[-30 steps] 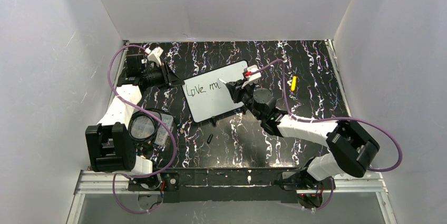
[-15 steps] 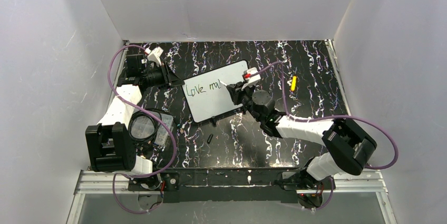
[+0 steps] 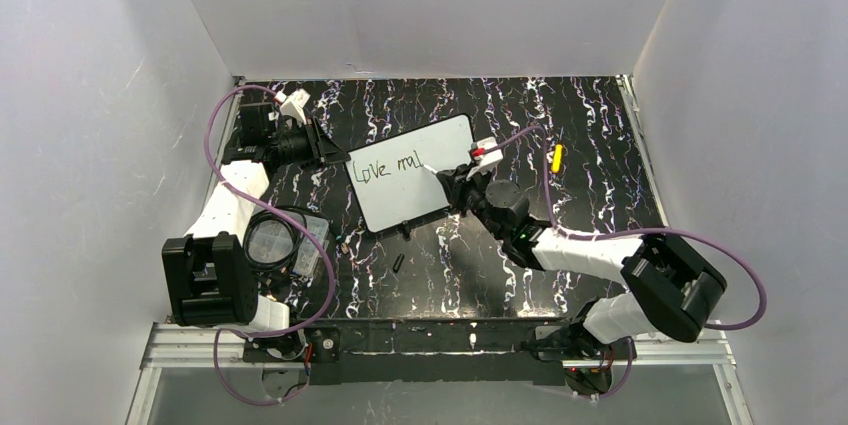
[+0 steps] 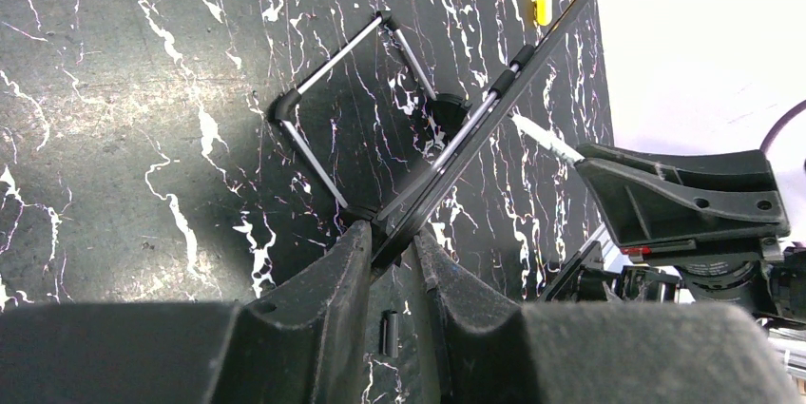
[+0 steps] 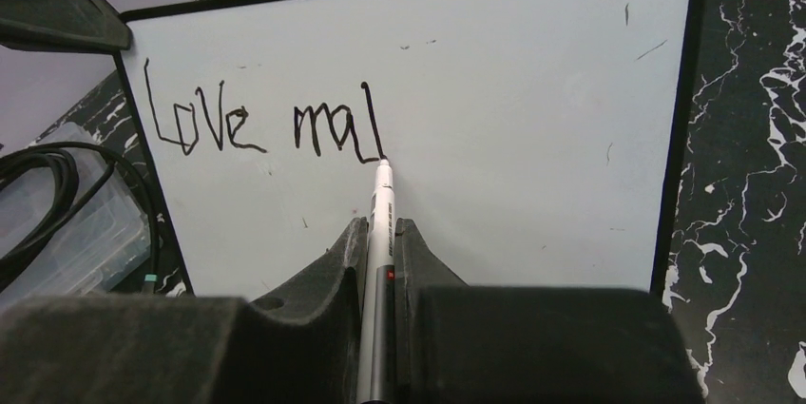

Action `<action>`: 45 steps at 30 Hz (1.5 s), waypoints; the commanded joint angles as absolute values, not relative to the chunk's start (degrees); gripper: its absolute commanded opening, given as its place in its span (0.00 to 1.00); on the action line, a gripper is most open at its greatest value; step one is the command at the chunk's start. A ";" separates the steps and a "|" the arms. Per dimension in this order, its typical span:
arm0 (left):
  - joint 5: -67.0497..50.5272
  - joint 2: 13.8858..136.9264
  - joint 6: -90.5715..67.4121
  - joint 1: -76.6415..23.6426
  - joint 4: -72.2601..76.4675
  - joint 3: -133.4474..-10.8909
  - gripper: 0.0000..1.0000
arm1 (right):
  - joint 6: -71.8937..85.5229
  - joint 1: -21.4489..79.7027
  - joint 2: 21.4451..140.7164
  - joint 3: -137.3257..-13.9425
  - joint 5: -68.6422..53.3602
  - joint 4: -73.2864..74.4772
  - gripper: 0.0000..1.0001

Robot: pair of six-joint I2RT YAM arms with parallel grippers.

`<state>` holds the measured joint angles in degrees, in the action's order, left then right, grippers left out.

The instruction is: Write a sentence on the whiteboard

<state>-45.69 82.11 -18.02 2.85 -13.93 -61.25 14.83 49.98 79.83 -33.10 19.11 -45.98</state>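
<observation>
Your left gripper (image 3: 322, 149) sits at the nine o'clock edge of the flat white whiteboard with the thin black rim (image 3: 410, 195), which the overhead view places near the middle of the black marbled table (image 3: 600, 115). Only the left wrist view shows you the grip itself: both fingers (image 4: 342, 271) pinched tight on the rim, the board (image 4: 494, 90) seen edge-on, and a thin wire frame with black corners (image 4: 323, 67) behind it. The right wrist view lets you read the black handwriting (image 5: 266, 124), "Love mal", across the board's upper left. Your right gripper (image 3: 447, 177), at the board's three o'clock edge, is clamped on a slim white marker pen (image 5: 381, 209). Its tip is just off the board at the foot of the last letter. A small yellow object (image 3: 557, 157) lies farther out toward three o'clock, apart from the board.
</observation>
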 commanded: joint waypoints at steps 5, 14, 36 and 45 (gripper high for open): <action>-47.99 81.76 -18.24 2.58 -15.05 -63.07 0.20 | 13.72 49.92 77.93 -36.22 21.19 -48.66 0.01; -48.08 81.75 -18.21 2.56 -15.00 -63.09 0.20 | 12.15 49.92 82.20 -37.83 22.64 -51.82 0.01; -48.08 81.88 -18.29 2.59 -14.85 -63.08 0.20 | 14.59 50.10 81.53 -34.33 20.80 -50.22 0.01; -48.08 81.84 -18.28 2.58 -14.85 -63.05 0.20 | 14.00 50.10 78.99 -32.77 25.01 -48.44 0.01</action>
<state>-45.78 82.13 -18.02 2.85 -13.91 -61.25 14.83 50.06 80.97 -33.41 21.61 -47.97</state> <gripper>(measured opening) 0.201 0.197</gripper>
